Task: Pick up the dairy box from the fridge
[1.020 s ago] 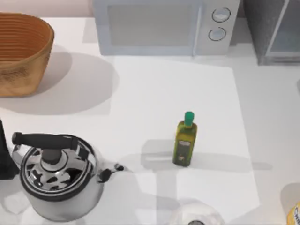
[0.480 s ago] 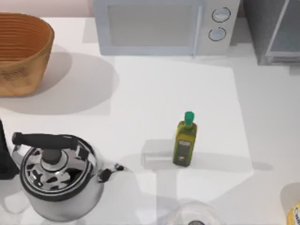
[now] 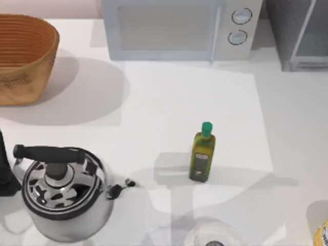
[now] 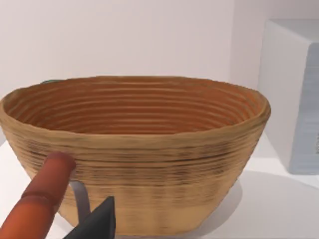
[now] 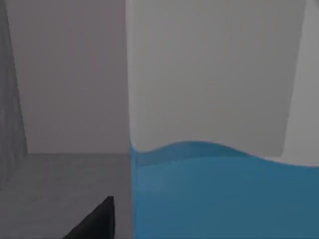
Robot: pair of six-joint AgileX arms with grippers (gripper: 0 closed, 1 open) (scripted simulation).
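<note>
The dairy box [image 5: 209, 74] stands very close in the right wrist view, white above and light blue below. Grey fridge walls and floor [image 5: 60, 174] lie beside and behind it. A dark part of my right gripper [image 5: 94, 221] shows just beside the box's edge, apart from it. In the top view the dark grey speckled fridge [image 3: 287, 31] stands at the back right corner. My left arm [image 3: 4, 169] rests at the table's left edge by the kettle. A dark part of my left gripper [image 4: 97, 224] faces the basket [image 4: 139, 149].
A light-grey microwave [image 3: 174, 28] stands at the back middle and a woven basket [image 3: 25, 56] at the back left. An olive-oil bottle [image 3: 203, 152] stands mid-table, a steel kettle [image 3: 64, 192] at the front left. An orange-red rod [image 4: 40, 199] lies near my left gripper.
A dark bit of my right arm at the top view's right edge has gone out of view. The shadows near the table's front edge have shifted. The objects have not moved.
</note>
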